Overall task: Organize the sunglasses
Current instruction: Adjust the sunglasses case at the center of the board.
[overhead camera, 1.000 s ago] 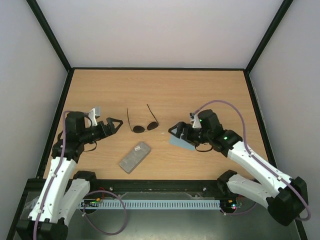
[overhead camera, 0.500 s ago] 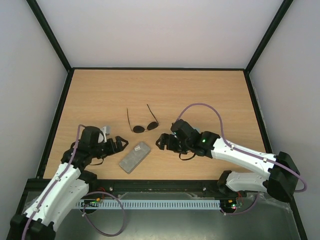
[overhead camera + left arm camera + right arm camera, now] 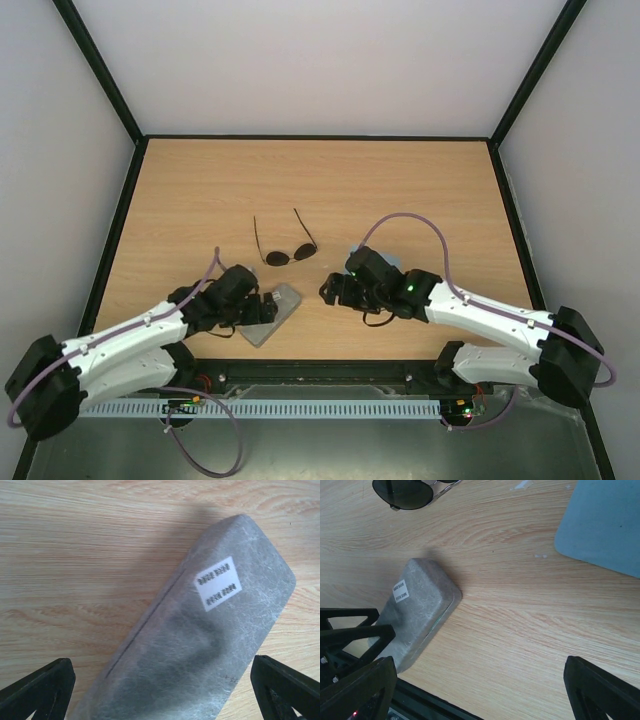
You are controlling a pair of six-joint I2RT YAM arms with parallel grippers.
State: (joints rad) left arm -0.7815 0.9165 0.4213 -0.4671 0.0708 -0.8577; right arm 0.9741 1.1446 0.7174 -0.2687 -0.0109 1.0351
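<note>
The sunglasses [image 3: 277, 258] lie mid-table, temples splayed toward the far side, nothing touching them. Just nearer sits the grey case [image 3: 287, 297], and the left gripper [image 3: 262, 308] is low over its near end, jaws spread wide on either side. The right gripper [image 3: 330, 290], wide and empty, hovers right of the case, with the blue cloth [image 3: 605, 525] beside it.

Wooden table [image 3: 330, 180], pale walls [image 3: 330, 60], black frame [image 3: 100, 70]
</note>
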